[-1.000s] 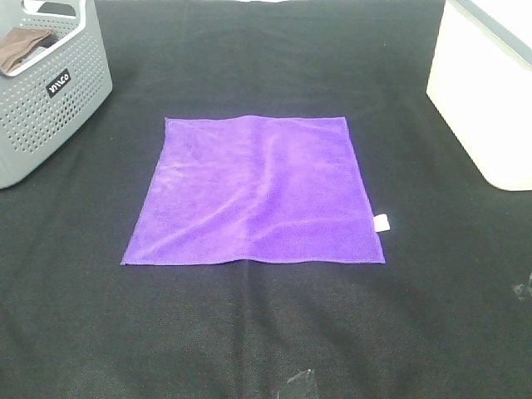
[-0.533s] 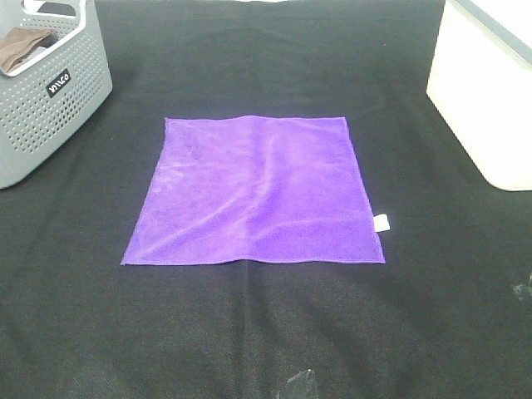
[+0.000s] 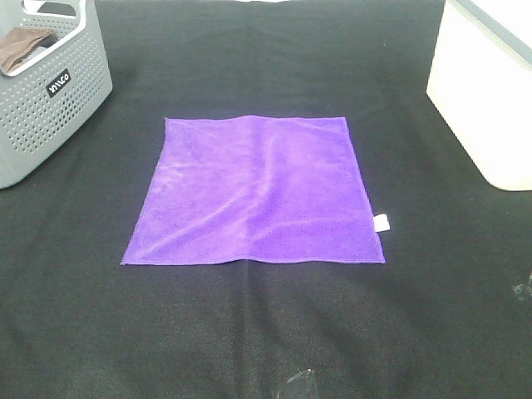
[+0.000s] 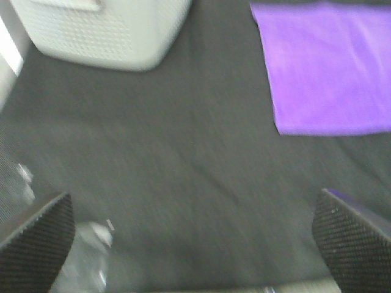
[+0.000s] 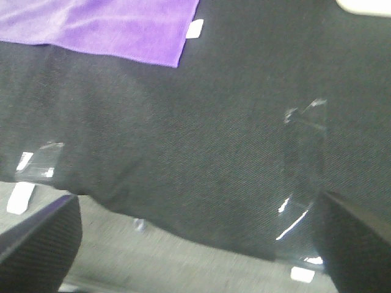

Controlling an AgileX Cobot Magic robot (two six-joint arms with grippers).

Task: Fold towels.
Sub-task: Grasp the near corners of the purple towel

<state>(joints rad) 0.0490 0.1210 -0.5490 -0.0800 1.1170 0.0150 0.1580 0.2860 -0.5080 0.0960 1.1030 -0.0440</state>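
Above black mat [image 3: 249,332], left gripper [image 4: 195,244]: spread wide, nothing held.
Right gripper [image 5: 195,244]: spread wide, nothing held.
Purple towel [image 3: 253,195]: flat, unfolded, mat centre.
White tag [image 3: 381,222]: towel edge, 4 o'clock.
Grey basket [image 3: 50,100]: 10 o'clock.
White bin [image 3: 490,91]: 2 o'clock.

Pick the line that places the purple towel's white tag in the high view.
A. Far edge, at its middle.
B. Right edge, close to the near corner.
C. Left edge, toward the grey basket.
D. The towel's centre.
B: the white tag sticks out from the purple towel at its right edge, just short of the near corner.
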